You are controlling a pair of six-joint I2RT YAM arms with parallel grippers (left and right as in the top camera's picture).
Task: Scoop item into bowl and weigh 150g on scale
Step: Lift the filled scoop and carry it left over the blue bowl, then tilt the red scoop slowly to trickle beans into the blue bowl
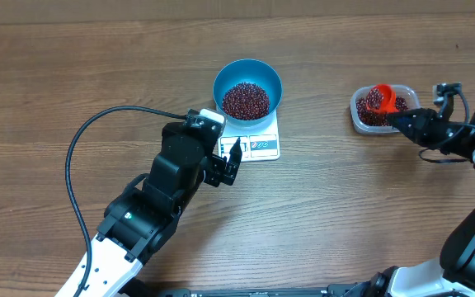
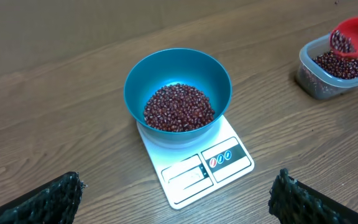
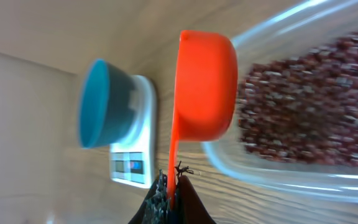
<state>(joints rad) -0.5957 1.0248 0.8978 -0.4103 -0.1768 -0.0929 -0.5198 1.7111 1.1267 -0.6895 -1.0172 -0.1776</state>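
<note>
Hovering nearest the table's front edge, the left gripper (image 1: pixel 231 157) has its jaws wide apart and holds nothing, poised just beside the button end of the scale (image 2: pixel 219 165); it should stay off the platform so the reading is not disturbed. Beyond it, toward the middle of the table, the blue bowl (image 2: pixel 135 81) sits on the white scale, its bottom covered by a shallow heap of small, glossy maroon beans (image 2: pixel 179 107); the display is too small to read. Farther off, toward the right edge, the right gripper (image 1: pixel 401 120) is clamped on the handle of a red scoop (image 1: pixel 380 99), which sits tilted over a clear tub (image 2: pixel 309 74) with beans in both. The step in hand looks like bringing another scoopful across. To do it well, level the scoop before leaving the tub, carry it low over the bowl's rim, and tip gently, in small amounts, as the weight nears the target.
</note>
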